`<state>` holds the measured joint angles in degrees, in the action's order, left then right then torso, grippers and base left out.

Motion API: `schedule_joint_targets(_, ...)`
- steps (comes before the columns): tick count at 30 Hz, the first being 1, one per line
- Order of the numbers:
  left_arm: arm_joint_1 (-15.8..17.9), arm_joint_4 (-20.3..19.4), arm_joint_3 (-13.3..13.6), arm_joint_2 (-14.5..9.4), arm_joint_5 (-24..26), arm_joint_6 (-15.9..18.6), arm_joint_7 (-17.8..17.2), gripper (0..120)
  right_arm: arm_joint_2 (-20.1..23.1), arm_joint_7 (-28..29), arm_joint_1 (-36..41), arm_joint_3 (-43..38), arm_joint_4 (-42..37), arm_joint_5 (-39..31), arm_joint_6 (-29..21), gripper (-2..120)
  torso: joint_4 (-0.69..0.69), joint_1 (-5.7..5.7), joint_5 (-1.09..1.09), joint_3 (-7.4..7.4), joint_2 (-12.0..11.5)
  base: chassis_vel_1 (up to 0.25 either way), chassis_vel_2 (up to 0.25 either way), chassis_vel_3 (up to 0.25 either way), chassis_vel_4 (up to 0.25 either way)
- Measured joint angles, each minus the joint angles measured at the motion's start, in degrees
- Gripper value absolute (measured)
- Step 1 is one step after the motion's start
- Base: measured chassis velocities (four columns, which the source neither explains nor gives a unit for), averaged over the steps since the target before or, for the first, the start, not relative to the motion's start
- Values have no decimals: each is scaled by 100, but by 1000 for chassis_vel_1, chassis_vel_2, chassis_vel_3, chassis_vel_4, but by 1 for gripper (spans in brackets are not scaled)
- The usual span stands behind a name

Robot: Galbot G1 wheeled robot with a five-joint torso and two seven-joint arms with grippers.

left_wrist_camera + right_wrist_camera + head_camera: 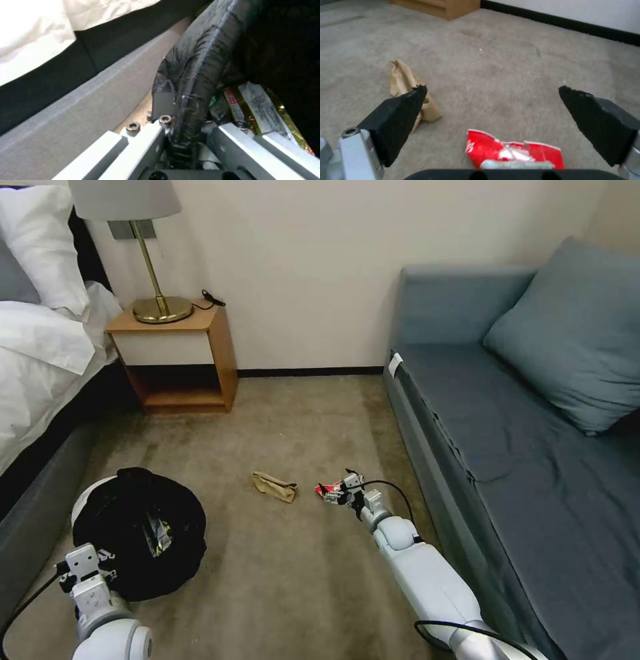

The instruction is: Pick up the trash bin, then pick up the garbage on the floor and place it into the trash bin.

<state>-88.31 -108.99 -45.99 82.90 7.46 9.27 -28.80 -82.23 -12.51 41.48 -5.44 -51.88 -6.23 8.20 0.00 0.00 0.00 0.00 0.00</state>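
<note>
We see the left gripper (100,567) clamped on the near rim of the trash bin (137,530), which sits near left by the bed (40,360); a black-and-yellow snack wrapper (263,110) lies inside. The right gripper (343,488), jaws spread wide, sits over the red-and-white wrapper (513,152) on the carpet (300,420). The brown paper bag (275,486) lies just left of it.

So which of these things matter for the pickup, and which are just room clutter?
Job:
- trash bin, rim held by left gripper, a snack wrapper already inside
- red-and-white wrapper on the carpet between the right gripper's open fingers
- brown paper bag, on the carpet

Clutter:
- nightstand
- lamp
- bed
- sofa
</note>
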Motion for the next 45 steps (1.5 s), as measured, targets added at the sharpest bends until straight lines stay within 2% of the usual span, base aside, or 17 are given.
schedule_joint_targets(45, -13, 57, 5, 23, -1, -12, 6, 0, -103, -229, 40, 183, 197, 343, 160, 100, 0, 0, 0, 0, 0, -107, 103, 106, -109)
